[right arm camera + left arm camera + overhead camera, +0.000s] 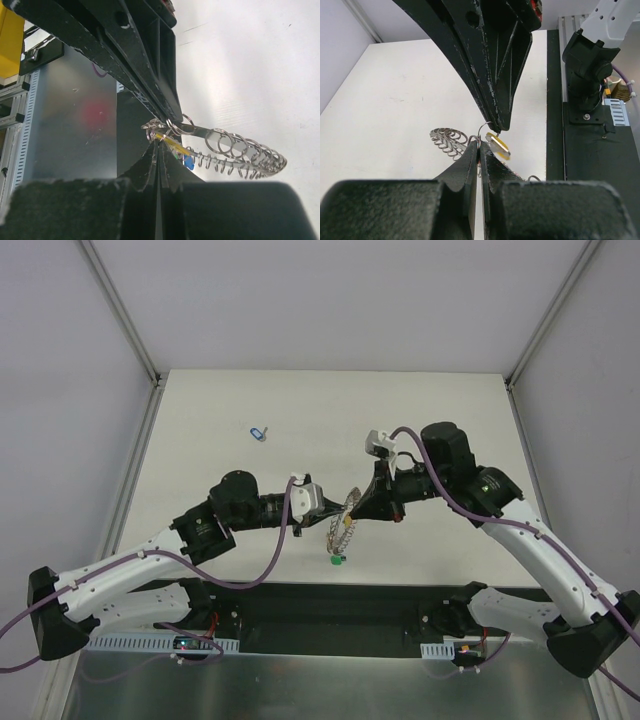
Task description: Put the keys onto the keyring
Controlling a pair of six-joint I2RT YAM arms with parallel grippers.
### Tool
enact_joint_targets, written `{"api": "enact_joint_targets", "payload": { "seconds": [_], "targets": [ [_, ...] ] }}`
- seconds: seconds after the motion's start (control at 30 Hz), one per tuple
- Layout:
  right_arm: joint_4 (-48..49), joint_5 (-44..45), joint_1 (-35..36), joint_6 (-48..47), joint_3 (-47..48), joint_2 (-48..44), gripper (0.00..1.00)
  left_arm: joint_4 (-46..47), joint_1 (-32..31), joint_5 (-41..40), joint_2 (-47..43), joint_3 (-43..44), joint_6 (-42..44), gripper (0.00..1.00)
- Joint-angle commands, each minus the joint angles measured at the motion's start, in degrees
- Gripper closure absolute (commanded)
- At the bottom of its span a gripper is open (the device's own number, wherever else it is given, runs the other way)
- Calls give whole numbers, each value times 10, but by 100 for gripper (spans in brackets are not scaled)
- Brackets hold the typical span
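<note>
The keyring (346,516) hangs tilted above the table between both arms, its wire loops (448,137) fanning out along the rim (240,147). My left gripper (326,504) is shut on the keyring's edge (479,146). My right gripper (360,508) is shut on the yellow-tagged key (499,143), pinched at its small ring (159,141) right against the keyring. A green-tagged key (338,560) dangles below the keyring, and beside it a blue tag (189,161) shows. Another blue-tagged key (258,432) lies on the table toward the back, left of centre.
The white table (450,420) is walled at the back and both sides. A dark base plate (330,615) with the arm mounts runs along the near edge. The two grippers' fingers nearly touch at the keyring.
</note>
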Motion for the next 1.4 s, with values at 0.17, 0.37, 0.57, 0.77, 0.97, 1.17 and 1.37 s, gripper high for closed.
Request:
{"api": "enact_joint_targets", "payload": {
  "seconds": [0.17, 0.37, 0.57, 0.77, 0.97, 1.17, 1.37],
  "targets": [
    [10, 30, 15, 3, 32, 5, 91, 20, -6, 16, -1, 19, 8, 100],
    [12, 40, 15, 19, 28, 11, 78, 21, -7, 10, -10, 19, 6, 100],
    [12, 53, 15, 29, 24, 10, 62, 23, -7, 7, -17, 14, 4, 100],
    [18, 56, 16, 42, 24, 9, 60, 24, -8, 6, -18, 14, 4, 100],
    [24, 66, 15, 52, 23, 0, 57, 24, -8, -1, -15, 14, 4, 100],
    [25, 68, 16, 57, 23, -2, 58, 24, -9, -2, -7, 16, 4, 100],
    [25, 73, 16, 59, 24, 0, 62, 20, -8, -5, -3, 19, 7, 100]
  ]
}}
